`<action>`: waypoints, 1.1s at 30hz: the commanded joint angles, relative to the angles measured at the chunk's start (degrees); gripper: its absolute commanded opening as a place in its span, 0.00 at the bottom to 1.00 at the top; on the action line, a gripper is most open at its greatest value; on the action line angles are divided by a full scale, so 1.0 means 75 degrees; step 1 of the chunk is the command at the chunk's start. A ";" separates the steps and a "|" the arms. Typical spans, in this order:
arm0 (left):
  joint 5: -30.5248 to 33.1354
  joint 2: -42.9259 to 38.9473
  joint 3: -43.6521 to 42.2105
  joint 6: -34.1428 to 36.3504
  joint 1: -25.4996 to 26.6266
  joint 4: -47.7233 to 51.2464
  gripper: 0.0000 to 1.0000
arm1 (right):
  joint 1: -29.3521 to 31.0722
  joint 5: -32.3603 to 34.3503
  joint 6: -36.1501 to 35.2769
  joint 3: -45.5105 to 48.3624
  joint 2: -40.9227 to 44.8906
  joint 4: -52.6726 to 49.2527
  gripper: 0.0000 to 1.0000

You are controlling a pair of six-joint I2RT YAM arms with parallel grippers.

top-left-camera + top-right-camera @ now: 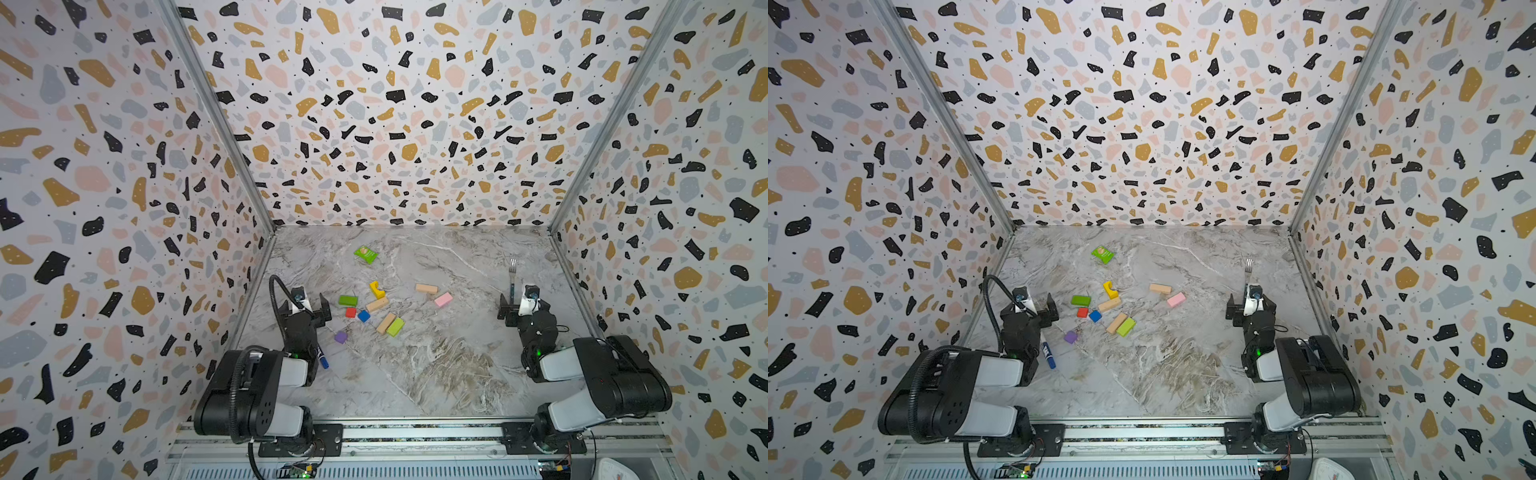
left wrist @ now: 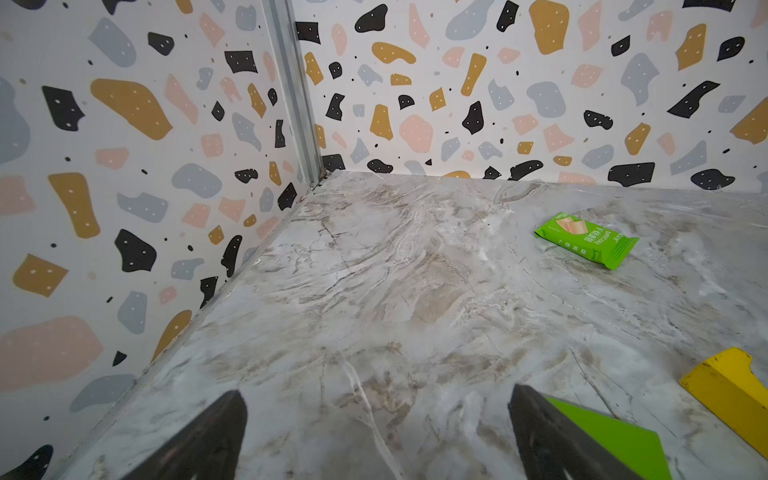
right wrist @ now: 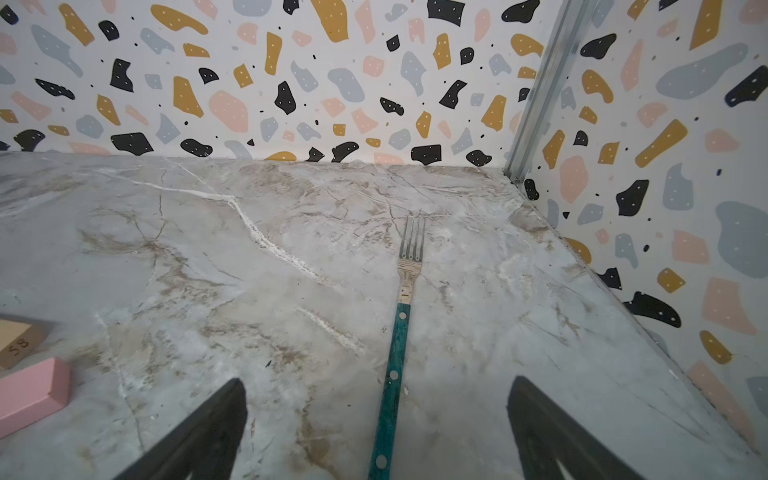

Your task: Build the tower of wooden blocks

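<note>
The wood blocks lie loose and single on the marble table; no tower is in view. Left of centre are a dark green bar [image 1: 348, 300] [image 2: 615, 436], yellow arch [image 1: 377, 289] [image 2: 731, 386], red cube [image 1: 350, 312], blue cube [image 1: 364, 316], two tan bars [image 1: 377, 304] [image 1: 385, 323], a lime bar [image 1: 395, 327] and a purple cube [image 1: 340, 337]. Further right lie a tan bar [image 1: 426, 288] [image 3: 16, 340] and a pink bar [image 1: 443, 299] [image 3: 29, 395]. My left gripper [image 1: 305, 309] [image 2: 376, 432] is open and empty beside the dark green bar. My right gripper [image 1: 524, 309] [image 3: 376, 382] is open over a fork's handle.
A fork [image 1: 513, 270] [image 3: 409, 257] with a teal handle lies at the right. A flat green packet [image 1: 365, 254] [image 2: 586, 239] lies toward the back. A blue-capped marker [image 1: 323, 359] lies by the left arm. Patterned walls close in three sides.
</note>
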State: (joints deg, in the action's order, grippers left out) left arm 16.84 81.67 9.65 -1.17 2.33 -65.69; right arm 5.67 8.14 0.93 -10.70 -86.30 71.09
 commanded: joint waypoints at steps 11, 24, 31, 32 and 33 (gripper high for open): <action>0.0053 -0.0054 0.0090 -0.0067 0.0029 -0.0467 1.00 | -0.0024 -0.0056 -0.0051 -0.0132 0.0140 0.0046 0.99; 0.0106 -0.0070 0.0073 -0.0078 0.0041 -0.0476 1.00 | -0.0018 -0.0057 -0.0077 -0.0136 0.0142 0.0034 0.99; 0.0112 -0.0256 0.0219 -0.0002 0.0114 -0.0093 1.00 | 0.0086 0.0046 -0.0165 -0.0034 0.0169 0.0210 0.99; 0.0146 -0.0354 0.0350 0.0057 0.0166 0.0206 1.00 | 0.0111 0.0050 -0.0191 -0.0014 0.0175 0.0268 0.99; 0.0240 -0.0456 0.0497 0.0110 0.0256 0.0552 1.00 | 0.0136 0.0084 -0.0203 0.0008 0.0222 0.0283 0.99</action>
State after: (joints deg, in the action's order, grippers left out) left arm 17.26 80.58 10.52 -1.08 3.14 -63.26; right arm 6.09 8.25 0.51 -10.66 -86.28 71.33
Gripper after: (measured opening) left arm 0.997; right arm 0.988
